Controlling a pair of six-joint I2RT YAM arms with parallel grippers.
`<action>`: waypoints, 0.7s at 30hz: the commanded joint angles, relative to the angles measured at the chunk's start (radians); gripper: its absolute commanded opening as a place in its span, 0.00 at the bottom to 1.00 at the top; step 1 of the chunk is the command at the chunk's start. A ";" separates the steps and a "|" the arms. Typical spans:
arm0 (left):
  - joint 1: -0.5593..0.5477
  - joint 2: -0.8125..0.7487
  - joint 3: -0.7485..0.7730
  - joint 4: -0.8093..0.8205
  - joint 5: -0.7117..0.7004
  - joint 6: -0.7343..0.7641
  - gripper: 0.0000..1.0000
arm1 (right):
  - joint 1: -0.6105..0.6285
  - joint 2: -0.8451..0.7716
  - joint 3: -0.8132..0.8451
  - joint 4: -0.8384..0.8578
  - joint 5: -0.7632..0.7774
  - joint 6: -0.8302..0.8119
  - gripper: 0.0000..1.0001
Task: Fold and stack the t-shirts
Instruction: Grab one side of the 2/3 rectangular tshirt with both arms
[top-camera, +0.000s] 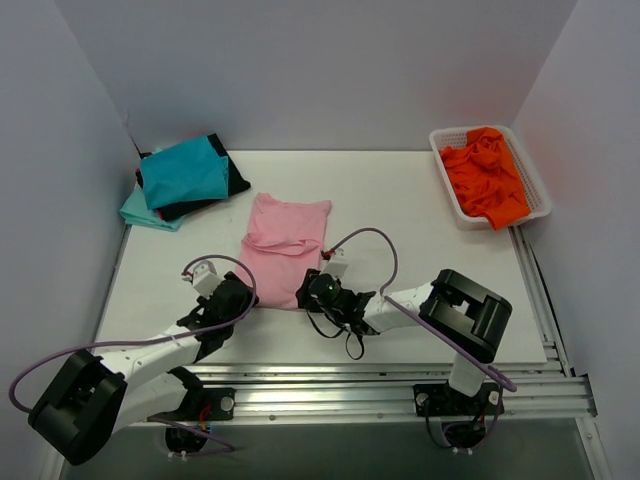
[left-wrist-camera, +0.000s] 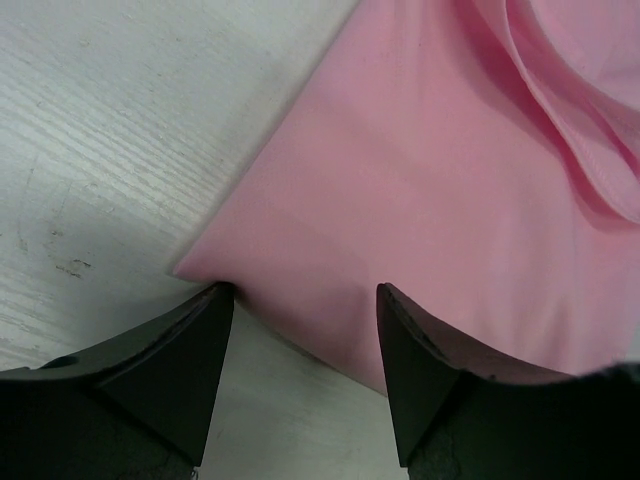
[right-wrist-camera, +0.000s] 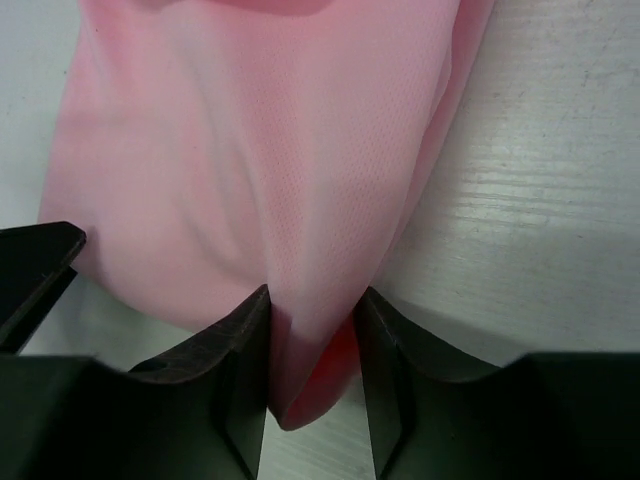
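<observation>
The light pink t-shirt (top-camera: 285, 248) lies partly folded in the middle of the table. My left gripper (top-camera: 243, 295) is open at the shirt's near left corner. In the left wrist view the pink cloth (left-wrist-camera: 430, 180) lies just past my left gripper (left-wrist-camera: 305, 300), with the corner touching the left fingertip (left-wrist-camera: 205, 320). My right gripper (top-camera: 312, 292) is at the shirt's near right corner. In the right wrist view my right gripper (right-wrist-camera: 312, 305) is shut on a pinched fold of the pink shirt (right-wrist-camera: 260, 160). Folded teal (top-camera: 183, 168), black (top-camera: 232, 180) and pale aqua (top-camera: 142, 210) shirts are stacked at the back left.
A white lattice basket (top-camera: 452, 195) at the back right holds a crumpled bright orange shirt (top-camera: 487, 172). White walls close in the table on the left, back and right. A metal rail (top-camera: 380, 385) runs along the near edge.
</observation>
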 joint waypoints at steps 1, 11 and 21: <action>0.003 0.025 -0.003 0.008 -0.028 -0.015 0.66 | -0.004 -0.021 -0.018 -0.055 0.013 0.004 0.31; -0.001 0.040 0.023 0.031 -0.029 0.042 0.02 | -0.020 -0.121 -0.085 -0.126 0.053 0.002 0.00; -0.309 -0.291 0.109 -0.403 -0.141 -0.104 0.02 | 0.005 -0.486 -0.156 -0.411 0.116 0.036 0.00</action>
